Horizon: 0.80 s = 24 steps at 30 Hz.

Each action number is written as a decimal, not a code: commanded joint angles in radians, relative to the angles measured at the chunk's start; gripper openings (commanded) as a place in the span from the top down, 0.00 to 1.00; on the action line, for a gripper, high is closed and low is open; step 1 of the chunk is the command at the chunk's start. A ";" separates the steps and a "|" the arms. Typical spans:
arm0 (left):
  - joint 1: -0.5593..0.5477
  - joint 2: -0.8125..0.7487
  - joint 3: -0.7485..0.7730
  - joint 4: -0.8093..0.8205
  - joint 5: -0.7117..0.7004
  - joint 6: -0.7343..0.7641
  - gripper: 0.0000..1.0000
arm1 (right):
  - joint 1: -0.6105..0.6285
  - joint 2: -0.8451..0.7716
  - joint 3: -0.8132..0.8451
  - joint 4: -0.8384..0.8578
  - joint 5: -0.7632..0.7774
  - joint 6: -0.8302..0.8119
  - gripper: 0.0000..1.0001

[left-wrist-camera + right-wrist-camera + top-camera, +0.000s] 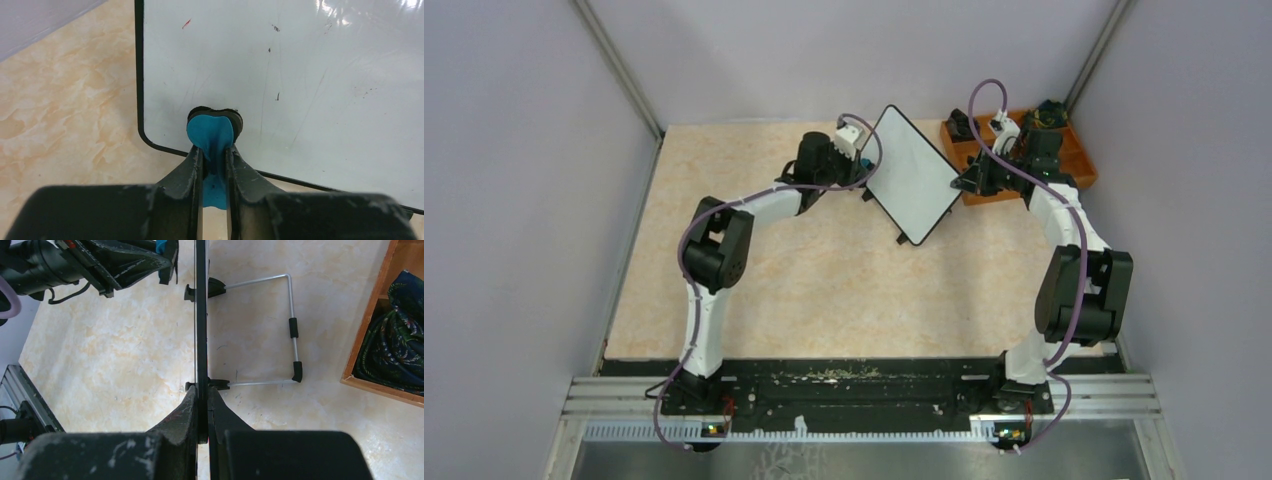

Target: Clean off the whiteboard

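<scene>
The whiteboard stands on the table, tilted like a diamond in the top view. Its face is almost bare, with one small red mark at the upper left and faint dark specks. My left gripper is shut on a blue eraser whose dark pad touches the board near its lower left corner. My right gripper is shut on the board's black edge, seen edge-on. The wire stand shows behind the board.
An orange compartment tray stands at the back right, close behind the right arm; it holds a dark patterned cloth and small black items. Grey walls enclose the table on three sides.
</scene>
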 commanded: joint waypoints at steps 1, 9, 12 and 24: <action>0.015 -0.087 -0.024 0.019 -0.010 0.000 0.97 | 0.026 0.025 0.000 -0.094 -0.012 -0.031 1.00; 0.046 -0.124 0.100 -0.224 -0.076 -0.040 0.98 | 0.027 0.025 0.001 -0.084 -0.014 -0.018 1.00; 0.051 -0.156 0.118 -0.300 -0.082 -0.068 0.98 | 0.025 0.057 0.001 -0.076 -0.014 -0.013 1.00; 0.050 -0.354 -0.023 -0.546 -0.204 -0.139 0.93 | 0.026 0.076 0.015 -0.072 0.020 0.010 1.00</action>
